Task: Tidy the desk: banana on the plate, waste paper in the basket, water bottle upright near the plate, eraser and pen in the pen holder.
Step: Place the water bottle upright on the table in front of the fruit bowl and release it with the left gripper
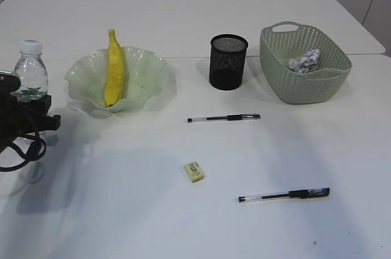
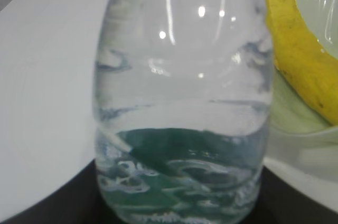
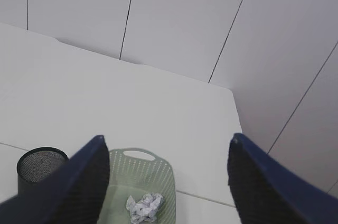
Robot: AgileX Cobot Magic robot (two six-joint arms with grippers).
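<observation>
The water bottle [image 1: 30, 71] stands upright at the desk's far left, just left of the plate [image 1: 146, 72]. My left gripper [image 1: 29, 101] is shut on its lower body, and the bottle [image 2: 182, 102] fills the left wrist view. The banana [image 1: 114, 68] lies in the plate. The waste paper [image 1: 305, 60] sits inside the basket [image 1: 278, 72]. Two pens [image 1: 224, 118] [image 1: 284, 195] and the eraser [image 1: 194, 171] lie on the desk [image 1: 122, 198], apart from the pen holder [image 1: 228, 62]. My right gripper [image 3: 166, 145] hangs open and empty high up, well short of the basket [image 3: 158, 174]; it is out of the exterior view.
The desk's right edge and a grey panelled wall show in the right wrist view. A seam runs across the desk behind the pen holder [image 3: 39, 166]. The left arm's black body and cables [image 1: 18, 143] sit at the near left edge.
</observation>
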